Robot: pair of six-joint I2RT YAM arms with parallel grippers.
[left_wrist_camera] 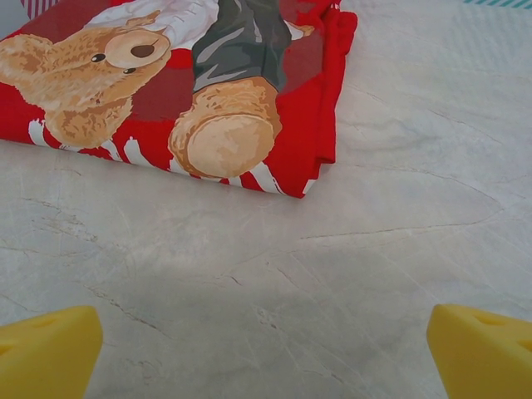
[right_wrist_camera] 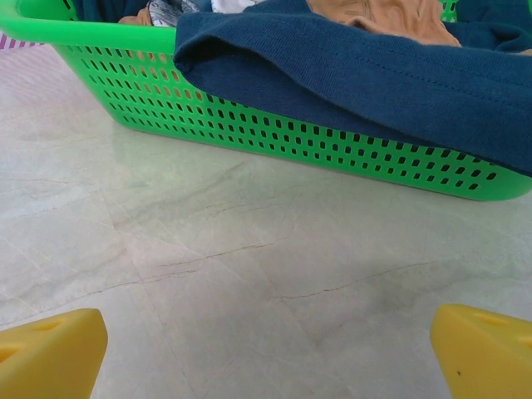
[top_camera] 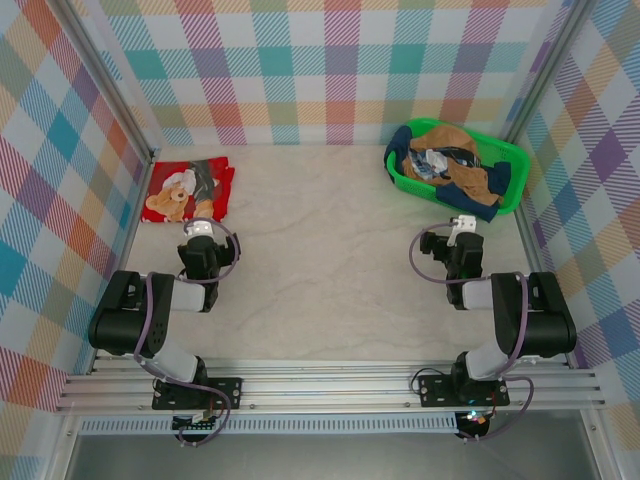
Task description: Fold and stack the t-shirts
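Navy shirt (right_wrist_camera: 357,83) droops over basket (right_wrist_camera: 249,133) rim ahead of right jaws (both prs released); tugging could drag basket.

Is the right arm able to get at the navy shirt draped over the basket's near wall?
Probably yes. The open right hand faces the green basket across bare table, and the navy shirt hangs over its near wall with nothing in front.

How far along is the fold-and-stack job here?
Done: the red teddy-bear shirt lies folded at far left. In hand: nothing; left gripper and right gripper are open above bare tabletop. Left: the navy shirt and tan shirt sit heaped in the green basket.
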